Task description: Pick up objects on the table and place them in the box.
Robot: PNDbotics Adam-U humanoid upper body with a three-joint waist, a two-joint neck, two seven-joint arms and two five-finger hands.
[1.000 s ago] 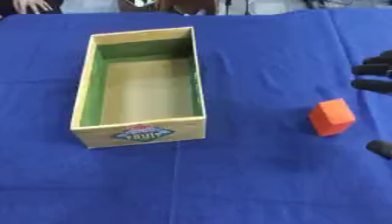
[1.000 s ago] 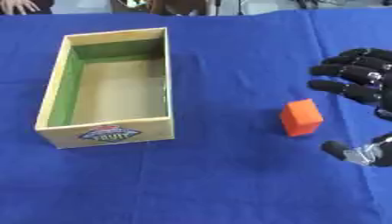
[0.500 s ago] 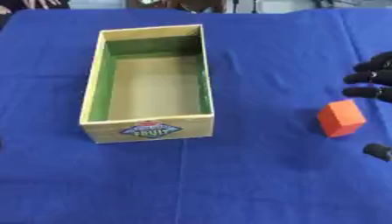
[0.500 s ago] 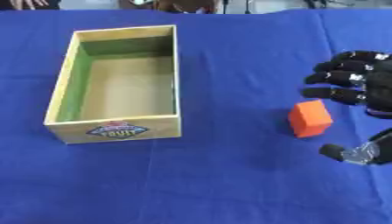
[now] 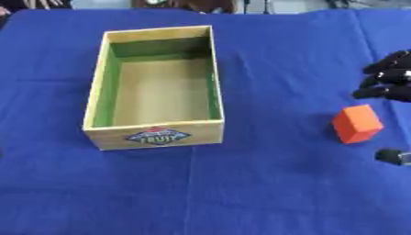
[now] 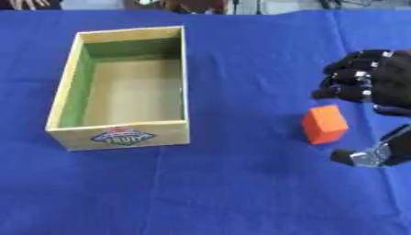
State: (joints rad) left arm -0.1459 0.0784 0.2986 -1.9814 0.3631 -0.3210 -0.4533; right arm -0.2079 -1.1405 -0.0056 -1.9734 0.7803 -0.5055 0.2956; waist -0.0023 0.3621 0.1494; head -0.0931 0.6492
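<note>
The right hand (image 6: 375, 89) stands spread at the right edge of the blue-covered worktop (image 6: 241, 183), fingers above and thumb below the orange block (image 6: 324, 124), which lies just to its left, apart from both. Well to the hand's left sits the open box (image 6: 120, 87), green-lined and empty, the block between. Its front label reads "FRUIT"; the hand is partly cut off.
</note>
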